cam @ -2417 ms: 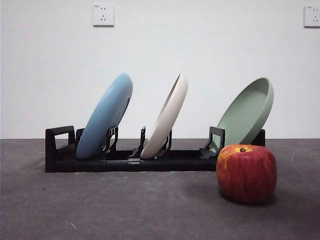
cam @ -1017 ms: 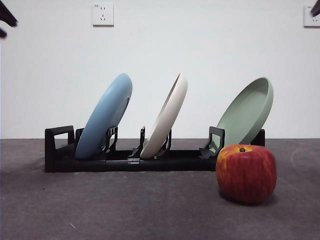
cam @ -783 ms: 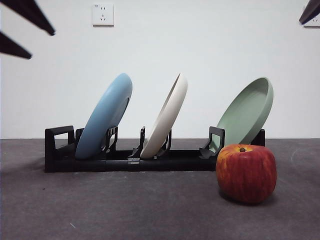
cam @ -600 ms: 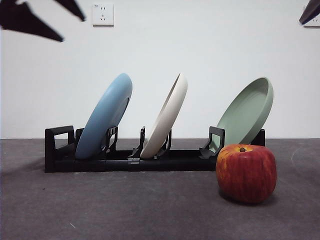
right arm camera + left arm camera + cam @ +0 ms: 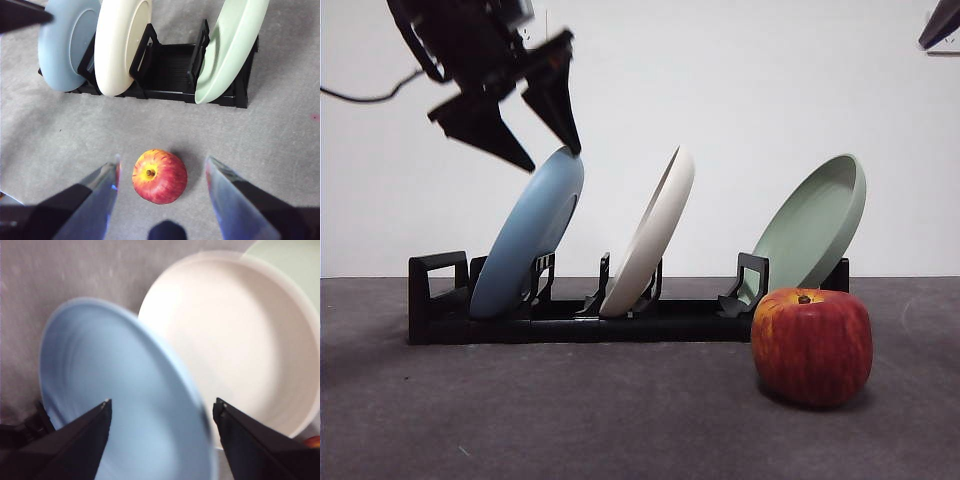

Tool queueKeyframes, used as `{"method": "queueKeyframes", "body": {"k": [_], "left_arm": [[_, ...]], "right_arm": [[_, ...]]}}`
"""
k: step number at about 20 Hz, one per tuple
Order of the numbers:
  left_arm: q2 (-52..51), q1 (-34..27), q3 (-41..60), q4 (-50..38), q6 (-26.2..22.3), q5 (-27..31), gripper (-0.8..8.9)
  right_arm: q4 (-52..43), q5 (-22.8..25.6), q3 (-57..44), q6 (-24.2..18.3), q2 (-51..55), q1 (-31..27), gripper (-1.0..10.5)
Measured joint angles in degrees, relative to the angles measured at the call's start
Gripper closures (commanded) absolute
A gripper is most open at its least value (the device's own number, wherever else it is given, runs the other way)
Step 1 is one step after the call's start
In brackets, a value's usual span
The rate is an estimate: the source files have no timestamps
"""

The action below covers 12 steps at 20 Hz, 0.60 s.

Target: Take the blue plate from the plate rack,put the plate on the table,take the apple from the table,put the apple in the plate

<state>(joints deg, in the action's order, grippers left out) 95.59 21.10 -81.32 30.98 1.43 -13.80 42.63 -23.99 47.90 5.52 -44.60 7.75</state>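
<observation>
The blue plate (image 5: 525, 240) leans in the left slot of the black plate rack (image 5: 620, 325). My left gripper (image 5: 552, 158) hangs open right at the plate's top rim, one jaw on each side of the edge. In the left wrist view the blue plate (image 5: 115, 390) fills the space under the left gripper (image 5: 161, 401), and no contact shows. The red apple (image 5: 812, 345) sits on the table (image 5: 570, 420) in front of the rack's right end. High above the apple (image 5: 160, 176), my right gripper (image 5: 162, 160) is open; in the front view it shows as a black tip (image 5: 940, 25).
A cream-white plate (image 5: 655, 235) stands in the middle slot and a sage-green plate (image 5: 815, 225) in the right slot. The rack (image 5: 170, 70) lies beyond the apple. The left arm's cable trails off at the upper left.
The left arm has come down from the top-left corner to the blue plate's top rim. Plates and apple have not moved; the right arm's tip has come into view at the top right.
</observation>
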Motion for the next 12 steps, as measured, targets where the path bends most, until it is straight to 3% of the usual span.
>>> {"method": "queueKeyframes", "body": {"k": [4,8,12], "left_arm": [[1.0,0.4,0.0,-1.2,-0.6,0.1,4.84],[1.0,0.5,0.0,-1.2,-1.2,-1.7,7.99],[1.0,1.0,-0.1,-1.0,-1.5,-3.3,8.22]], "right_arm": [[0.0,0.0,0.0,0.0,0.0,0.0,6.6],[0.0,0.0,0.0,0.0,0.0,0.0,6.6],[0.0,0.1,0.0,0.0,0.0,0.0,6.6]]}}
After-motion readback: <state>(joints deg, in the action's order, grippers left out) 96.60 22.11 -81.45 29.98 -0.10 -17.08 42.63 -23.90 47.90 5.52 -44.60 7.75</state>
